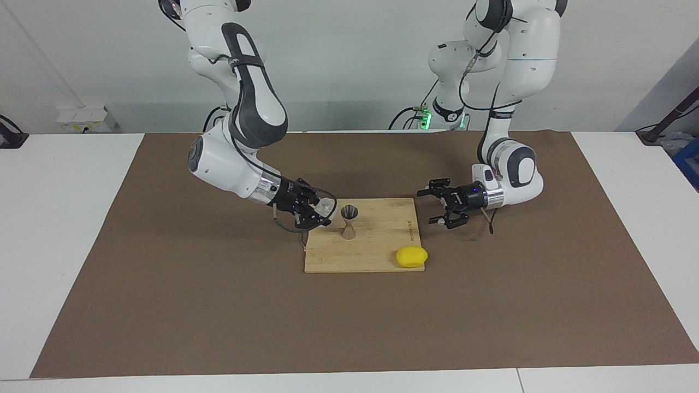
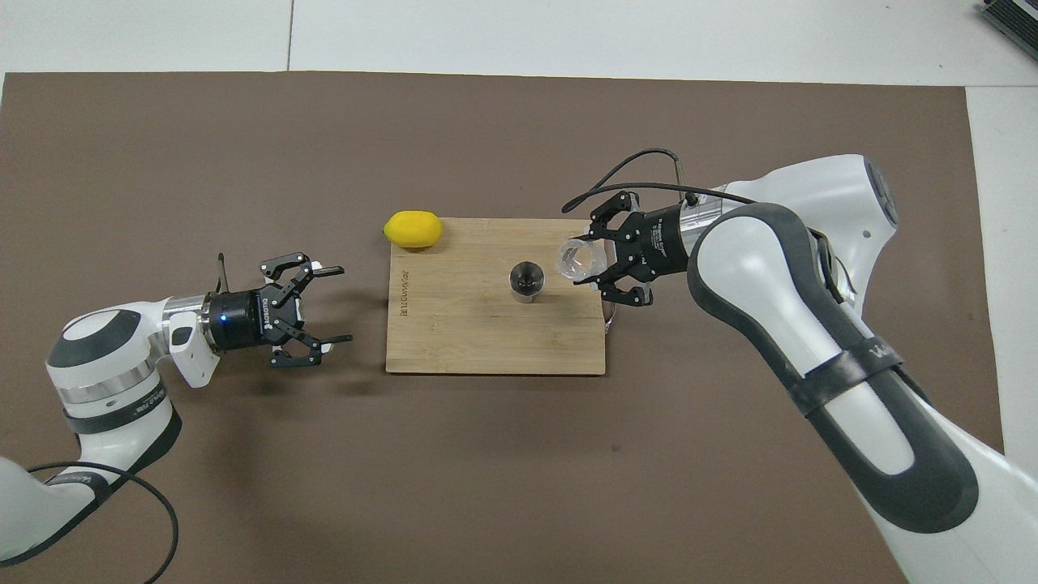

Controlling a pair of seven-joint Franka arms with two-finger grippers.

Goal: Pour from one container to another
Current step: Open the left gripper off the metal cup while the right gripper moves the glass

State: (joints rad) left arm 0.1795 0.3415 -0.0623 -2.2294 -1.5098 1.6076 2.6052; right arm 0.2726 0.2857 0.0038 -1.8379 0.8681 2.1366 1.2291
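Observation:
My right gripper (image 1: 318, 210) (image 2: 596, 264) is shut on the small clear glass cup (image 1: 326, 206) (image 2: 580, 259). It holds the cup roughly upright above the wooden board (image 1: 377, 256) (image 2: 454, 341), near the metal jigger (image 1: 349, 221) (image 2: 527, 281). The cup is just beside the jigger's rim. The jigger stands upright on the board. My left gripper (image 1: 434, 206) (image 2: 331, 307) is open and empty, low over the mat beside the board's edge at the left arm's end.
A yellow lemon (image 1: 412, 256) (image 2: 413, 229) lies at the board's corner farthest from the robots, toward the left arm's end. A brown mat (image 1: 218, 305) (image 2: 162, 162) covers the white table.

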